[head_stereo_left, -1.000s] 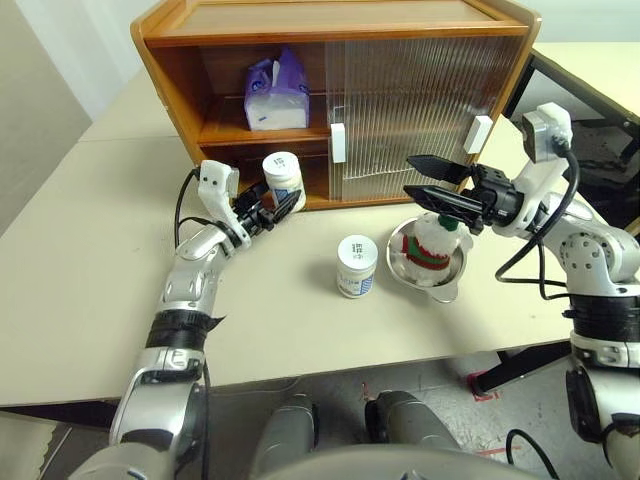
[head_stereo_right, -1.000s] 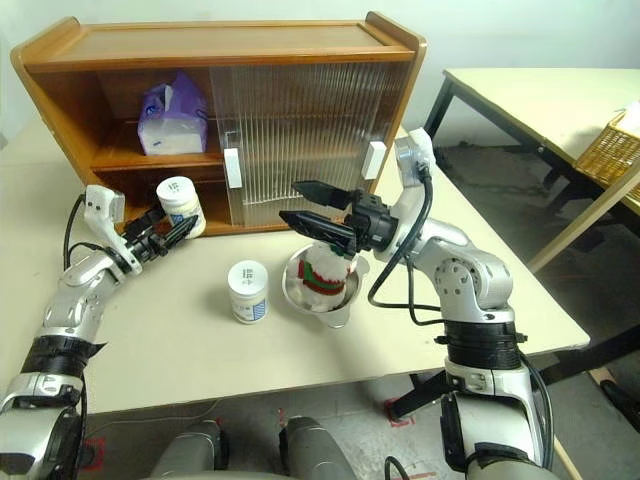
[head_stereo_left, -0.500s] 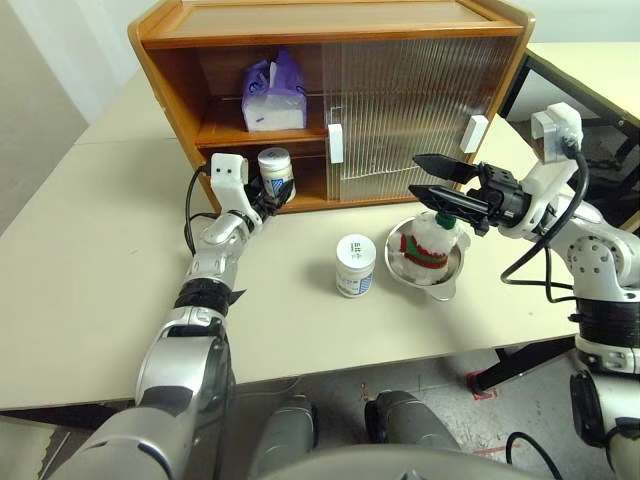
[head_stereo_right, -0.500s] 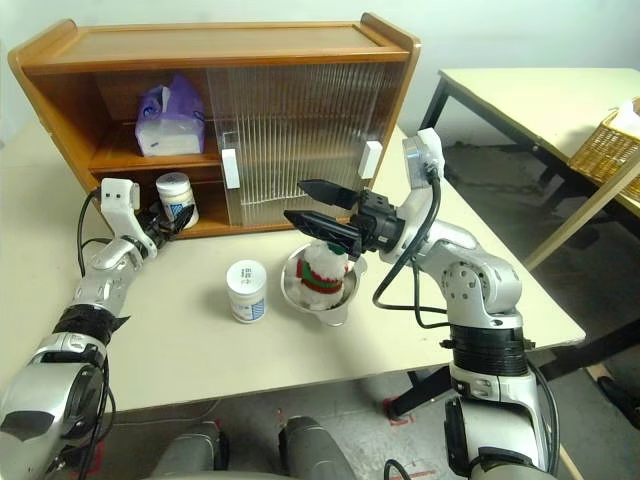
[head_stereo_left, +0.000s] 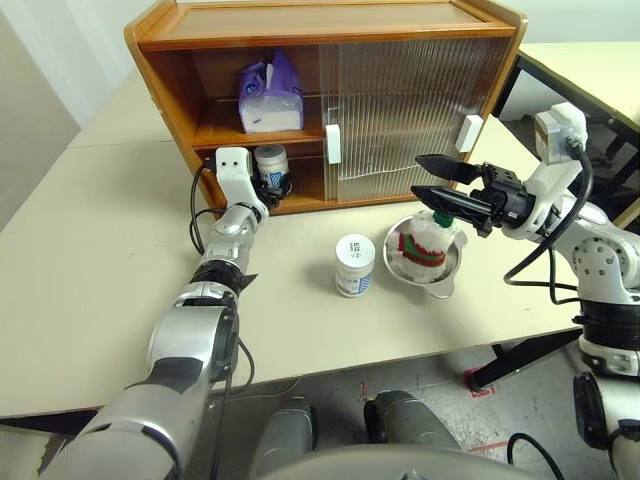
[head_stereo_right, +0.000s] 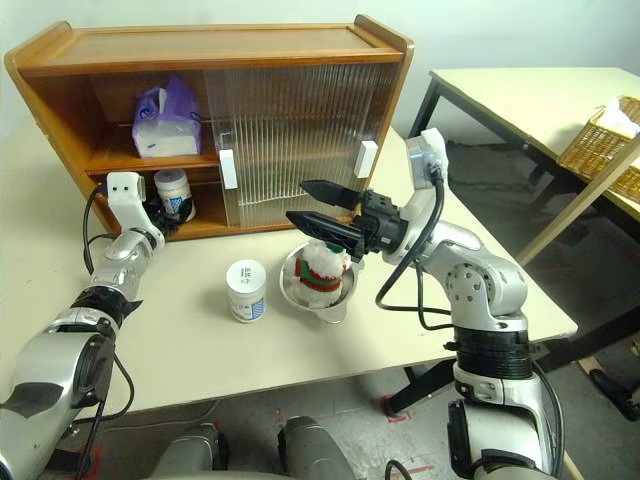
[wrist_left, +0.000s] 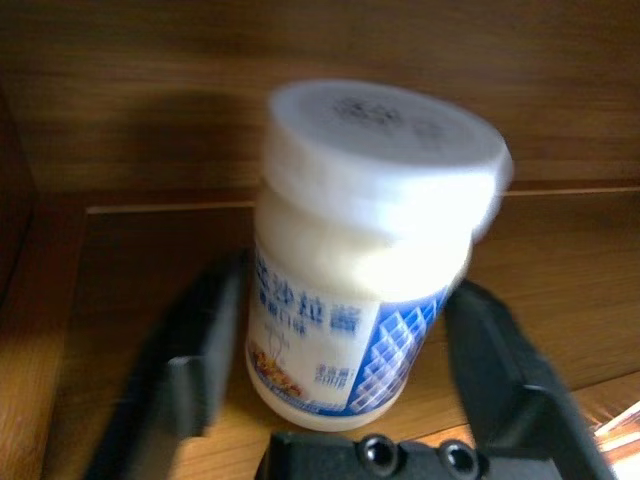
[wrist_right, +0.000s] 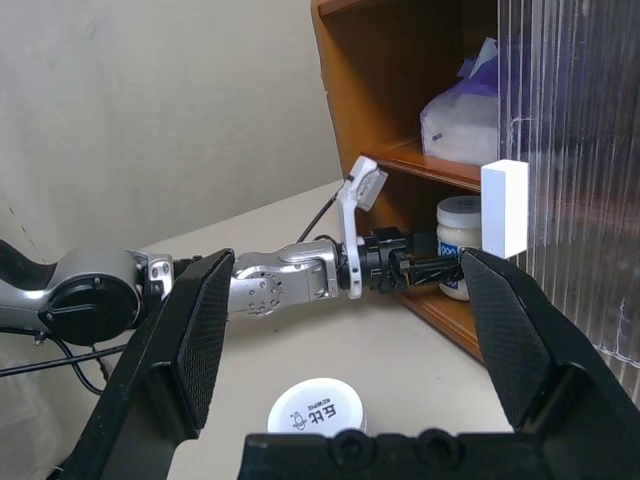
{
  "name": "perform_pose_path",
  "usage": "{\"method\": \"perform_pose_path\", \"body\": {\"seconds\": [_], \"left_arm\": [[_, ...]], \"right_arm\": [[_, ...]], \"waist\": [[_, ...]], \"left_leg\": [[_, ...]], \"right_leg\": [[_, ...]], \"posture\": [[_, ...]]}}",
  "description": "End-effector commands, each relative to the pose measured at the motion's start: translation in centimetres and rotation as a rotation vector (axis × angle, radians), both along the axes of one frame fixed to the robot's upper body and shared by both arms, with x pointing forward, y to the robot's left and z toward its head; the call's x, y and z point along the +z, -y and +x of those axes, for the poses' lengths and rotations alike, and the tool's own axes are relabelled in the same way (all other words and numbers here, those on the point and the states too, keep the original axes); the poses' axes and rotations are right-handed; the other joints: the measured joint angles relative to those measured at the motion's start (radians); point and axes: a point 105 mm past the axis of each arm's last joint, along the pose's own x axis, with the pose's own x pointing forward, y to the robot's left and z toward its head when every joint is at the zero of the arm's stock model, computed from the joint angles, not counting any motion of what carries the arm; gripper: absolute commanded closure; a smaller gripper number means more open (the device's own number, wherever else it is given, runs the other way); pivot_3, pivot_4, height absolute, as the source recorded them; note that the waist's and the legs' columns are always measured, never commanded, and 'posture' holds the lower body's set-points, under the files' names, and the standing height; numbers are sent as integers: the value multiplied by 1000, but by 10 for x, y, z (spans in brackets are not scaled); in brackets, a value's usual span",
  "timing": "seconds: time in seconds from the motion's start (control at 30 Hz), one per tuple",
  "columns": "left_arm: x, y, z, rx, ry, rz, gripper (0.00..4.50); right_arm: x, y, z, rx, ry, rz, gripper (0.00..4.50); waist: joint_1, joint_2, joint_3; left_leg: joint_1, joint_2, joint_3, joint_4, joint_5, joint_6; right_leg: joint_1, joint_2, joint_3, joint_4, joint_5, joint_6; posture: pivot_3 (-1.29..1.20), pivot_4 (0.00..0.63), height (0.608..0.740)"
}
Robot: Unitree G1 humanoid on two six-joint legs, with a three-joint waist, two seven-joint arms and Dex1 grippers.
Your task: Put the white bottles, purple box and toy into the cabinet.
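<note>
One white bottle [head_stereo_left: 270, 162] stands upright on the bottom board of the cabinet [head_stereo_left: 330, 20], in its open left side. My left gripper [head_stereo_left: 273, 184] reaches in level, open, with a finger [wrist_left: 195, 350] on each side of that bottle [wrist_left: 360, 270] and small gaps showing. The purple box [head_stereo_left: 270, 95] sits on the shelf above. A second white bottle [head_stereo_left: 355, 265] stands on the table in front. The toy [head_stereo_left: 425, 245] sits in a steel bowl [head_stereo_left: 447, 283] at the right. Just above the toy my right gripper [head_stereo_left: 416, 175] hovers open and empty, pointing left.
Two ribbed sliding doors [head_stereo_left: 400, 100] with white handles [head_stereo_left: 333, 143] cover the cabinet's right part. A second table [head_stereo_right: 520, 90] stands at the right with a wicker basket [head_stereo_right: 600, 145] on it. The table's front edge runs close below the bowl.
My left arm carried the bottle forward into the cabinet's lower compartment, set it down and opened its fingers. The right arm stayed in place.
</note>
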Motion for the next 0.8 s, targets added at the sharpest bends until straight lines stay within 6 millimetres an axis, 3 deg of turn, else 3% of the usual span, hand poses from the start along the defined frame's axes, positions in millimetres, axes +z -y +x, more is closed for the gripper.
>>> {"method": "perform_pose_path", "body": {"seconds": [0.03, 0.37, 0.6, 0.77, 0.8], "left_arm": [[9, 5, 0, -36, 47, -22, 17], [24, -1, -21, -49, 182, -69, 17], [17, -15, -50, 15, 173, -56, 17], [14, -20, -56, 63, 157, -55, 17], [13, -22, -53, 85, 155, -62, 200]], "right_arm": [[2, 2, -2, 0, 1, 0, 0], [2, -2, 1, 25, -8, 4, 0], [2, -4, 2, 40, -10, 5, 0], [2, -5, 3, 44, -10, 5, 0], [2, -5, 3, 45, -10, 5, 0]], "waist": [[0, 0, 0], [1, 0, 0], [6, 0, 0], [20, 0, 0], [23, 0, 1]], "left_leg": [[0, 0, 0, 0, 0, 0], [1, -5, 3, 0, 0, 0], [1, -6, 7, 0, 0, 0], [1, -5, 0, 0, 0, 0], [1, -5, -1, 0, 0, 0]], "right_leg": [[0, 0, 0, 0, 0, 0], [0, 0, -1, -1, 1, 3], [0, 0, -2, 0, 0, 2], [0, -2, 1, 0, 0, 1], [0, -2, 2, 0, 0, 0]], "posture": [[-153, 32, 740], [-107, 49, 740], [-89, 52, 740], [-84, 53, 740], [-87, 52, 740]]}}
